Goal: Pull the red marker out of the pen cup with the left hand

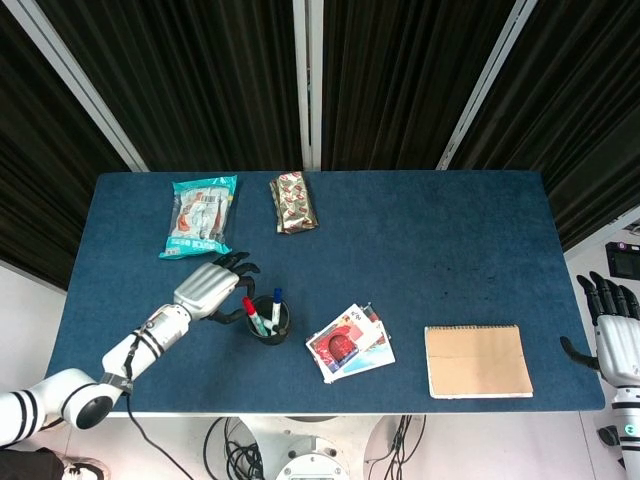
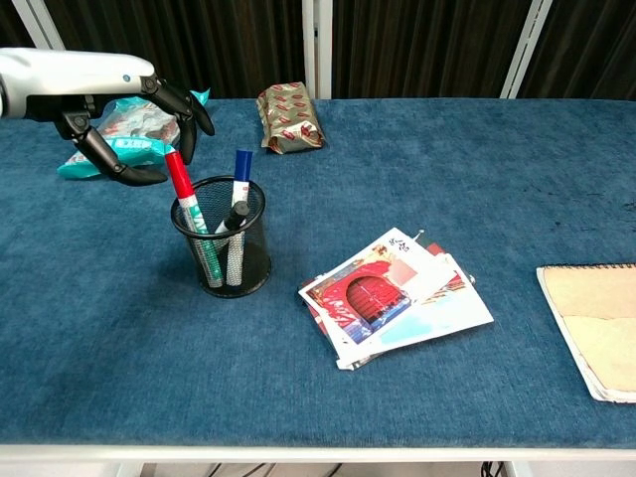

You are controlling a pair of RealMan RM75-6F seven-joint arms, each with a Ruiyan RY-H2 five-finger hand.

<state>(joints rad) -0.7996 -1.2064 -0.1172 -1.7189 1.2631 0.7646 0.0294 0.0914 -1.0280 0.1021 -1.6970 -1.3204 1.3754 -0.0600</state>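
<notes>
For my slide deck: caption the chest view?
Left hand open beside red marker standing in mesh pen cup.

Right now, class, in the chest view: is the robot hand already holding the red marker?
No: the left robot hand hovers open beside the red marker, which stands in the pen cup.

Place: a robot test lab, looking staged rather than lived in.
Backdrop: black curtains [image 1: 200,80] with pale rails are hanging beyond the left hand [image 1: 207,287].
Worktop: blue cloth-covered worktop [image 1: 420,240] is lying under it.
Cabling: cables [image 1: 235,455] are trailing beneath.
</notes>
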